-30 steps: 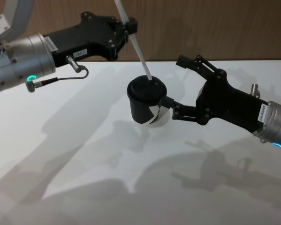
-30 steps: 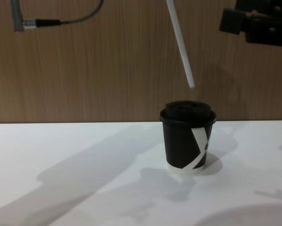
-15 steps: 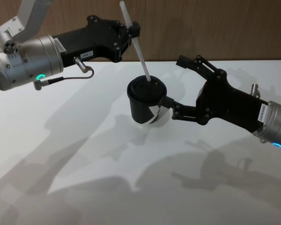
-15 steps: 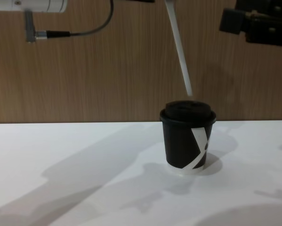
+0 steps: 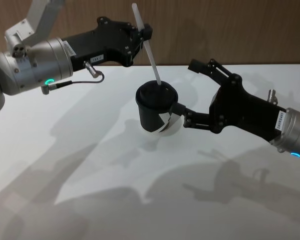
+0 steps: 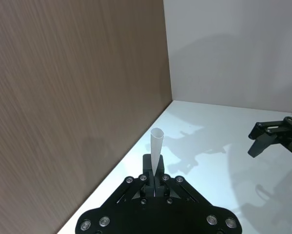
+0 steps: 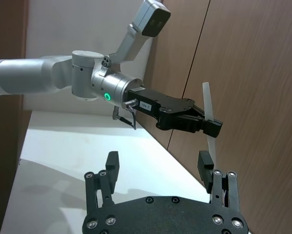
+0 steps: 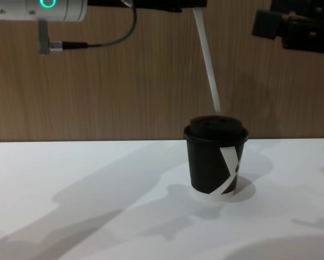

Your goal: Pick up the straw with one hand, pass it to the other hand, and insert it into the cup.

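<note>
While the left gripper reaches in from the upper left of the head view, its arm runs nearly level above the table, silver wrist and green ring light trailing behind the black hand. Fingers are pinched together on the straw, gripping it in its upper part with a short stub poking out above. Straw is tilted, top leaning toward the wooden wall, lower end pointing down at the cup.

Chest view: straw hangs slanted from the left gripper at the top edge, lower tip just above the lid of the cup, toward the lid's centre. Can't tell if the tip touches the lid; it isn't sunk in.

Cup stands upright on the white table, lid on, white stripe mark facing the robot.

Right gripper comes in from the right, forearm angled low over the table, fingers spread wide apart and holding nothing. Its lower fingertip sits right at the cup's right side, touching or just beside it; the upper finger is up and clear of the cup.

Right wrist view: right gripper with fingers wide, left gripper beyond it holding the straw. Left wrist view: straw rising from the closed left gripper.
</note>
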